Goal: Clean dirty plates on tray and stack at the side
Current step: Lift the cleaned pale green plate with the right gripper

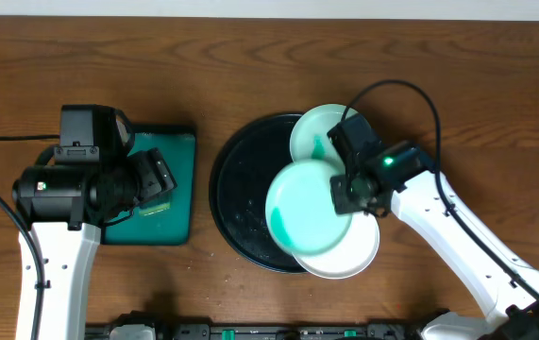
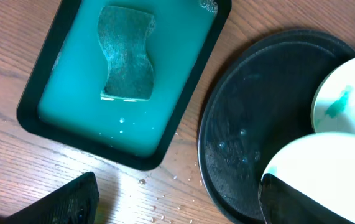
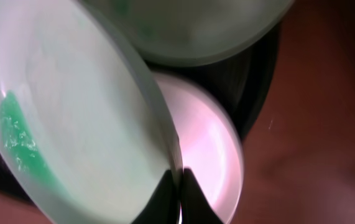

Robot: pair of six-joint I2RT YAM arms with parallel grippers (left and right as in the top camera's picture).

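Over the right half of the black tray (image 1: 241, 189), my right pincer (image 1: 352, 194) is clenched on the rim of one mint-green plate (image 1: 302, 212), with the edge between my two fingers. This plate is tilted and has a green smear near its far side. Under it lies the white plate (image 1: 349, 263), which seems to reach a little over the tray's rim. The second mint plate (image 1: 318, 132), also smeared, lies at the far side of the tray.

I judge the held plate to be light and stiff, but smooth and perhaps wet. In such a narrow edge grip it can slip or turn, and it may break if it falls. A deeper hold on the rim seems safer.

My left pincer (image 2: 180, 202) is released and empty. It is above the green tray (image 2: 141, 162), where the sponge (image 2: 126, 53) lies in liquid, on the wooden desk (image 1: 250, 57).
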